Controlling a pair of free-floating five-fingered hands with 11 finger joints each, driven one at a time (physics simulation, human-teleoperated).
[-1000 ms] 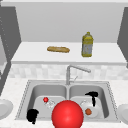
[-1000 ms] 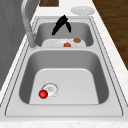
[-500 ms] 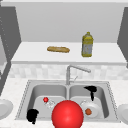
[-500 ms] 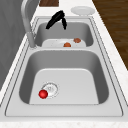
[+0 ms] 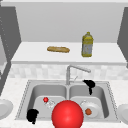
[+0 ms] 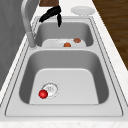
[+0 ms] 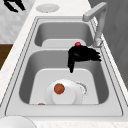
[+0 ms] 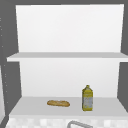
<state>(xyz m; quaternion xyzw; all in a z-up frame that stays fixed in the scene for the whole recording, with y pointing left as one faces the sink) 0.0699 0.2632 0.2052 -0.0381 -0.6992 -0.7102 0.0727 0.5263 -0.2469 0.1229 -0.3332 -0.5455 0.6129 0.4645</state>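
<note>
Black against the steel, the right hand hangs above the sink's right basin, just right of the faucet. Its fingers are loosely spread and empty, with 1 of them pointing straight down.

Below and in front of that hand lies a white plate carrying a brown round piece of food. A 2nd brown piece sits near it in the left side view, though whether it rests on the plate or beside it is unclear. The left basin, on the faucet's other side, holds 1 small red ball touching the drain.

I judge the main hazard to be the drooping finger: a careless descent could strike the plate's rim and tip it, rolling the food toward the drain. The faucet's spout is also close enough to be knocked by a sideways sweep.

At the sink's front left corner the left hand idles, its fingers too indistinct to judge. A big red sphere fills the foreground in front of the divider.
</note>
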